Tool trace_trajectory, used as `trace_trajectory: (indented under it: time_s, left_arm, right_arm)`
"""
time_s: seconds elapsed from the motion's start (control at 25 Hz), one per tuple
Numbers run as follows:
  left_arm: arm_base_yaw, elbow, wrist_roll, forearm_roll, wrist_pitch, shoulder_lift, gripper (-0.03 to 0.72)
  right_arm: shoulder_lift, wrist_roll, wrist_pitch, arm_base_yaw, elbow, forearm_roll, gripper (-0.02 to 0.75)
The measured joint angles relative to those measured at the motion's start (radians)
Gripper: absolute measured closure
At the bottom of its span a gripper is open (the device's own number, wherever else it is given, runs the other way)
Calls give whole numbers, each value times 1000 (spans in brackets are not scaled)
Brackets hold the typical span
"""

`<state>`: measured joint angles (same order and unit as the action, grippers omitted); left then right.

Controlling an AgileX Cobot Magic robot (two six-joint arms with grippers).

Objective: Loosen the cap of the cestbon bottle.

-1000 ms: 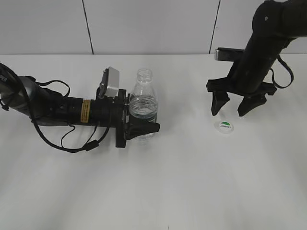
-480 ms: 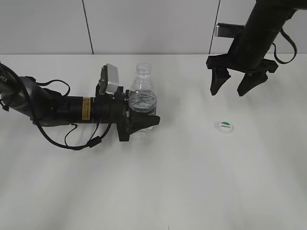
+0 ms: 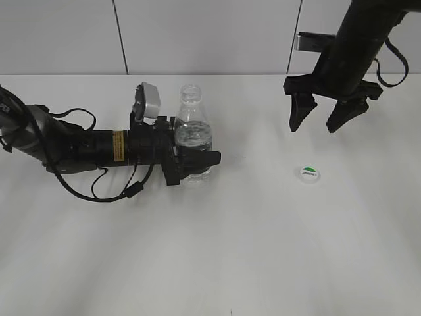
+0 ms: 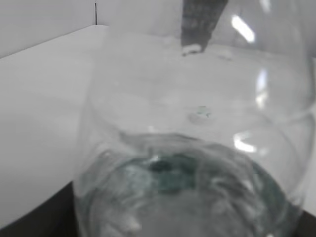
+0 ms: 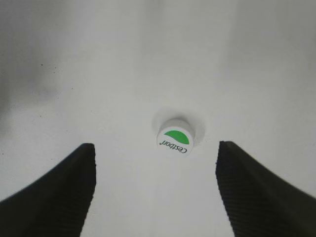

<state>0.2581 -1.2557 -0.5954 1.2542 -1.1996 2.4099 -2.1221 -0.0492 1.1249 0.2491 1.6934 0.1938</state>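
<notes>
The cestbon bottle (image 3: pixel 193 135) stands upright left of centre, clear, with its neck open and no cap on it. My left gripper (image 3: pixel 197 164) is shut on the bottle's lower body from the left. The bottle fills the left wrist view (image 4: pixel 197 163), its green label dim through the plastic. The cap (image 3: pixel 308 174) lies flat on the table at the right, white with a green half-circle. My right gripper (image 3: pixel 327 122) is open and empty, raised above and behind the cap. In the right wrist view the cap (image 5: pixel 174 138) lies between and beyond the open jaws (image 5: pixel 155 192).
The white table (image 3: pixel 230 263) runs to a pale wall at the back. My left arm (image 3: pixel 72 148) lies along the table's left side with loose cables round it.
My right gripper rose from just over the cap to well above it, then held still. My left gripper shifted slightly with the bottle.
</notes>
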Motion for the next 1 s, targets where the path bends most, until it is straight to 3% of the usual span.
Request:
trace_trajectory:
  time_s: [0.32, 1.0]
  left_arm:
    - [-16, 0, -134, 11, -4, -1, 123]
    - [-25, 1, -329, 105, -8, -215, 113]
  right_arm:
    - [0, -1, 1, 0, 0, -6, 162]
    - [0, -1, 26, 0, 3, -8, 162]
